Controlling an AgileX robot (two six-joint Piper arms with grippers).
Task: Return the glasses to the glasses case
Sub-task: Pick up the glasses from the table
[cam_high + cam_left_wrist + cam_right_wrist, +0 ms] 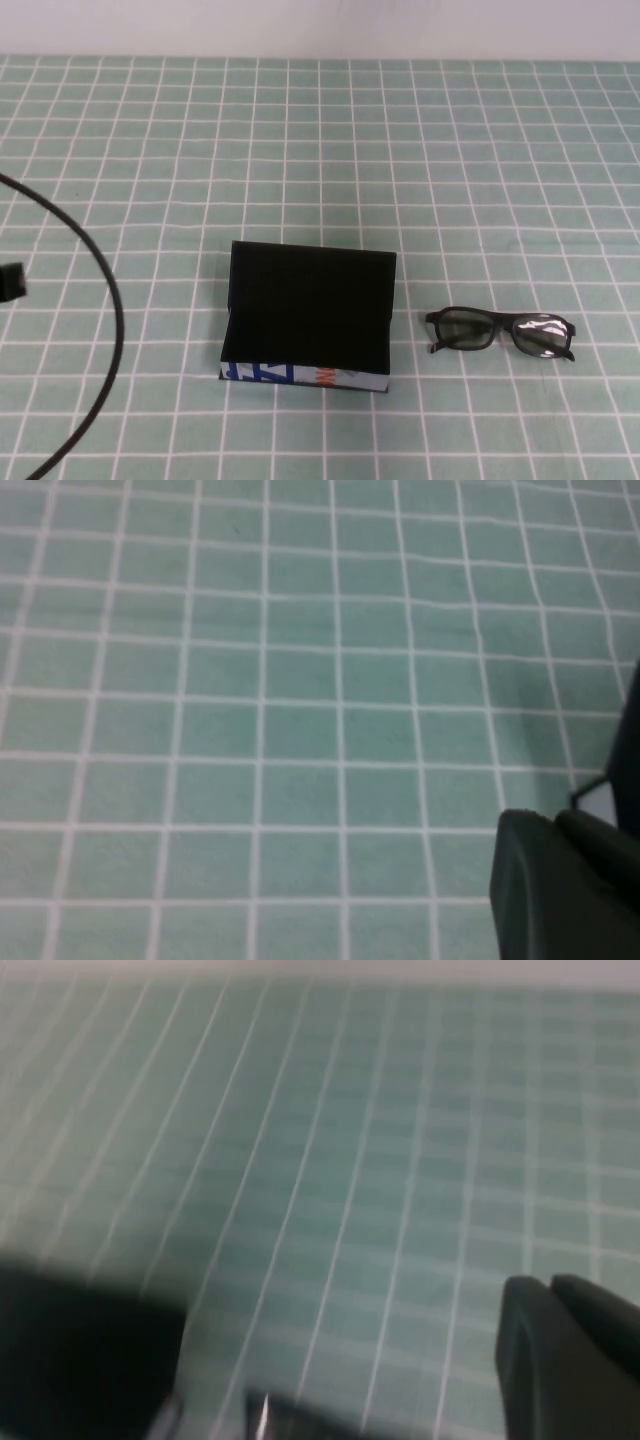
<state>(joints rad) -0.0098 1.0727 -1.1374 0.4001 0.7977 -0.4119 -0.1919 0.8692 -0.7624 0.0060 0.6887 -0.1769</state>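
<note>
The glasses case (308, 318) stands open in the middle of the table, lid raised at the back, black inside, its printed front side toward me. The glasses (500, 332) lie on the cloth to its right, apart from it, arms folded. My left gripper (555, 820) shows only in its wrist view, fingers together and empty above bare cloth; in the high view only a black part of that arm (10, 282) shows at the left edge. My right gripper (548, 1285) is shut and empty above the cloth, with a dark blurred shape, likely the case (80, 1360), near it.
A green checked cloth (320, 150) covers the table. A black cable (108, 340) curves over its left side. A pale wall runs along the far edge.
</note>
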